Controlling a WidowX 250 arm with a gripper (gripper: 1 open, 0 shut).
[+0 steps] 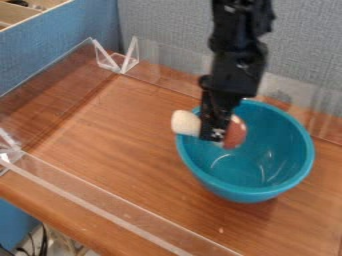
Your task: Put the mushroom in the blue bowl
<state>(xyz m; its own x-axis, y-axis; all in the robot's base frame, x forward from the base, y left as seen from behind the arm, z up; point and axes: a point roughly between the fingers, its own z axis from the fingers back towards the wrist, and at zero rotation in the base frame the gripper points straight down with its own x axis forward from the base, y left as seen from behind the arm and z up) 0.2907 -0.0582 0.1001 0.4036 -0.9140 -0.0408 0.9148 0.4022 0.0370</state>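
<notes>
Above the left side of the turquoise-blue bowl, the black gripper grips the toy mushroom, its pale stem jutting past the rim, so centre it over the hollow, lower slightly, then release gently.

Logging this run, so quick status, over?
Gripper shut on mushroom. Mushroom over left part of blue bowl. Nothing seen in the way.

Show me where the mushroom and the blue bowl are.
Mushroom [185,123]: camera view, on its pale stem.
Blue bowl [237,189]: camera view, on its outer front wall.
</notes>
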